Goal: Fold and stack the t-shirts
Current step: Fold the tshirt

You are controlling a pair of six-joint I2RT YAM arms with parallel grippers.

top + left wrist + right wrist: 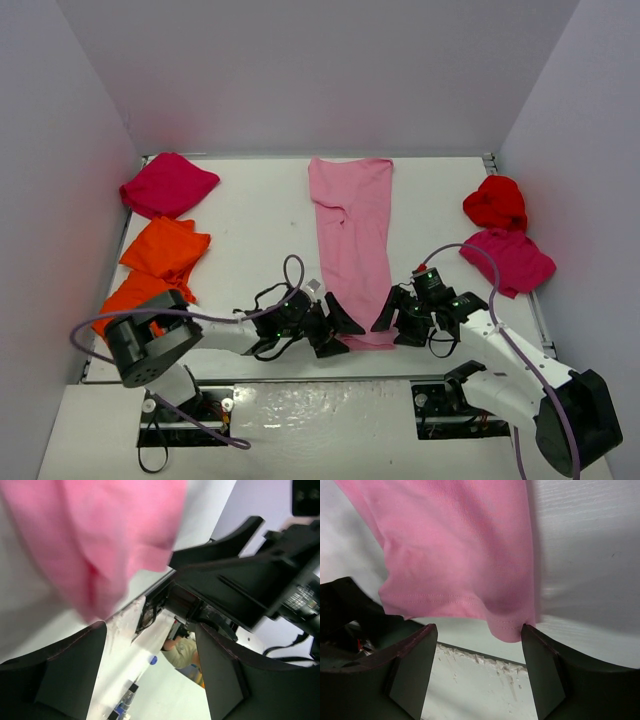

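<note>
Six t-shirts counted from above on white table (260, 220). Light pink t-shirt (350, 225) at centre, folded lengthwise into a long strip running 12 to 6 o'clock, near hem at 6. Magenta t-shirt (168, 185) bunched at 10 o'clock; two orange t-shirts (160, 255) overlapping at 9. Bright red t-shirt (495, 202) at 2, second magenta t-shirt (510, 260) touching it at 3. Left gripper (338, 328) and right gripper (394, 322) flanking the pink hem at 6, both low over the table.

Left wrist: left gripper (150, 630) spread wide, nothing between the fingers. Light pink t-shirt (100, 540) blurred at 11 o'clock, clear of the tips. Right arm's black body close by at 2.

Right wrist: right gripper (477, 630) spread too, holding nothing. Light pink t-shirt (455, 545) filling 12 o'clock, stitched hem just ahead, one corner touching the right-hand fingertip (527, 632).

Risks, as judged: pinching only the top layer, so strip falling open on the lift. Uneven pull between the two arms, giving a skewed fold. Grippers near each other, so a knock possible when closing in. Hem near table's front edge, liable to slide off if nudged.
</note>
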